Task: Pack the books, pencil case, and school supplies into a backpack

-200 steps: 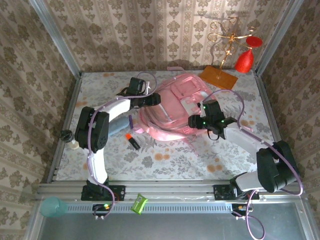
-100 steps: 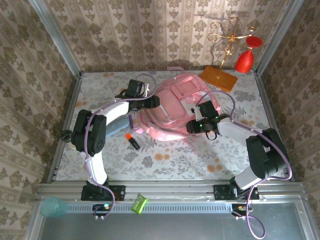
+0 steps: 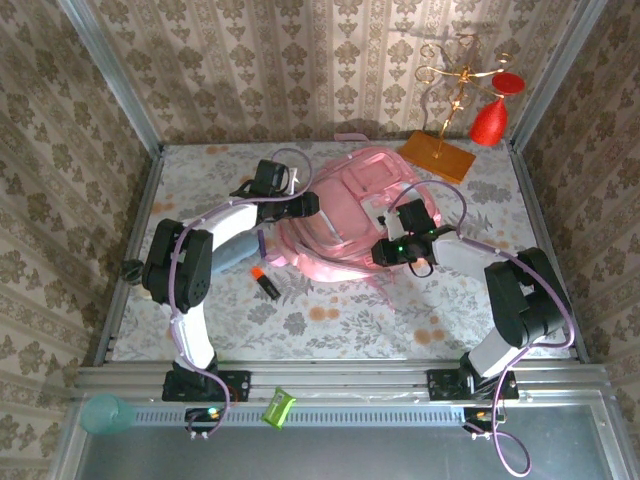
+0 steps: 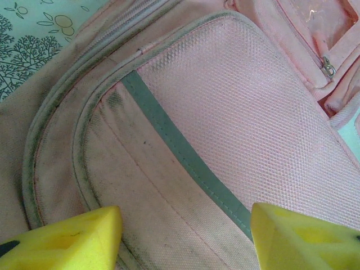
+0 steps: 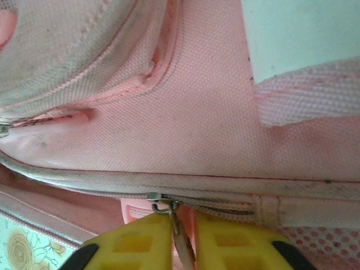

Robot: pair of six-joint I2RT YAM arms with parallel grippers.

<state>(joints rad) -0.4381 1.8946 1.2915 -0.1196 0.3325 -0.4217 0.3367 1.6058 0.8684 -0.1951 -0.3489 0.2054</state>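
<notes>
On the tabletop (image 3: 330, 320) the right gripper (image 5: 183, 224) pinches the backpack's (image 3: 345, 215) zip pull (image 5: 179, 239), left gripper (image 4: 183, 236) spread; the thin pull may slip.

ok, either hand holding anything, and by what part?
Right hand pinches the backpack by its zipper pull. Left hand is open, holding nothing.

No legible text, brand, number on backpack (image 3: 345, 215); none elsewhere.
</notes>
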